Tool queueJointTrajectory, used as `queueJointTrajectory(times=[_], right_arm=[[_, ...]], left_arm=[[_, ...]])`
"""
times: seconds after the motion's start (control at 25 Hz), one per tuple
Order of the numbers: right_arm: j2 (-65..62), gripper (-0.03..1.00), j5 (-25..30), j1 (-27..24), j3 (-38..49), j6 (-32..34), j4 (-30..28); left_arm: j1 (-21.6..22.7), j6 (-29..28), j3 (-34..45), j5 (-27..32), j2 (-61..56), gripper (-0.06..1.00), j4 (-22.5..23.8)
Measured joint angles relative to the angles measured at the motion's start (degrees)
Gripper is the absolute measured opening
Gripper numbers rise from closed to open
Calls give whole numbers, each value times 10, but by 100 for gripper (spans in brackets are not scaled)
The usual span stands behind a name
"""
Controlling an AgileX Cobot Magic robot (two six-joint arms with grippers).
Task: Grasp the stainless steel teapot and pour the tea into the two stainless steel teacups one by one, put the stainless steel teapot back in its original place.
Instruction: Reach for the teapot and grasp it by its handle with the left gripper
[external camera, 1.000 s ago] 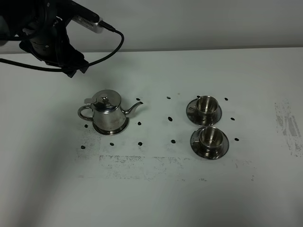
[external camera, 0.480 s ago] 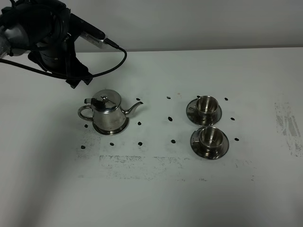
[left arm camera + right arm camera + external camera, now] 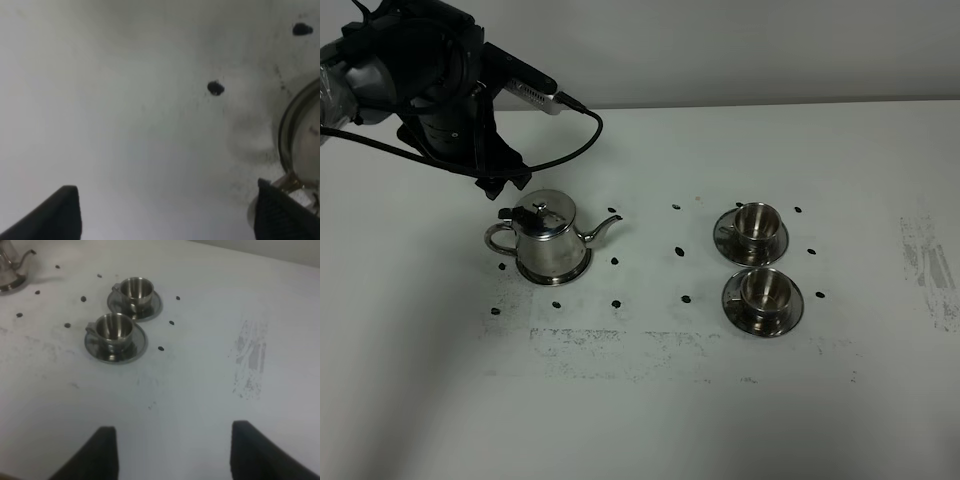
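1. The left tool hangs at the upper left of the overhead frame. Its jaws stand wide apart, with only bare bench between them.
2. The stainless steel teapot stands upright on its round steel disc, left of centre, just below and right of that tool.
3. Its long axis runs left to right. The loop handle is on the left, and the spout points right toward the upper teacup and lower teacup.
4. The handle lies almost directly under the left tool, so that arm looks best placed to grasp it.
5. The right tool, jaws also apart and empty, sits in front of the cups, well away from the teapot.
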Motion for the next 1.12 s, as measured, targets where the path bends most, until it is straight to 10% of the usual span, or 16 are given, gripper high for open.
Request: queueJointTrajectory(times=[1.12], right_arm=[[0, 48, 0, 0, 0, 0, 0]], left_arm=[[-10, -38, 74, -34, -38, 68, 15]])
